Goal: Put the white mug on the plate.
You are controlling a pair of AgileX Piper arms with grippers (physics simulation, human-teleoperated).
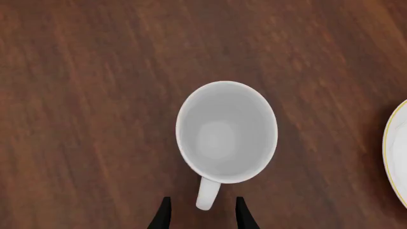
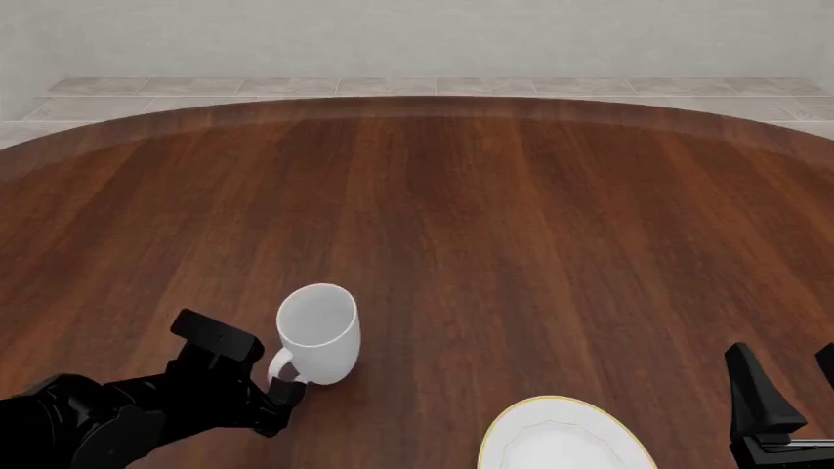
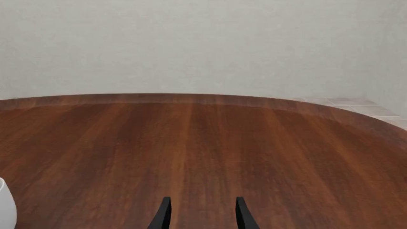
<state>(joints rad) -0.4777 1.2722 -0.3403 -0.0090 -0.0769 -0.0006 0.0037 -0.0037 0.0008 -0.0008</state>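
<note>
The white mug point(image 1: 226, 131) stands upright on the wooden table, its loop handle point(image 1: 208, 193) pointing toward my left gripper point(image 1: 203, 215). That gripper is open, and the end of the handle lies between its two black fingertips without being pinched. In the front view the mug point(image 2: 319, 332) is at the near left with the left gripper point(image 2: 284, 383) just in front of its handle. The plate point(image 2: 567, 440), white with a thin gold rim, lies at the front edge to the mug's right; its edge point(image 1: 397, 152) also shows in the left wrist view. My right gripper point(image 2: 788, 379) is open and holds nothing, over the near right.
The round dark wooden table point(image 2: 521, 215) stretches ahead to a pale wall. In the right wrist view the open fingers point(image 3: 164, 214) point across bare wood, and a sliver of the mug point(image 3: 5, 205) shows at the edge.
</note>
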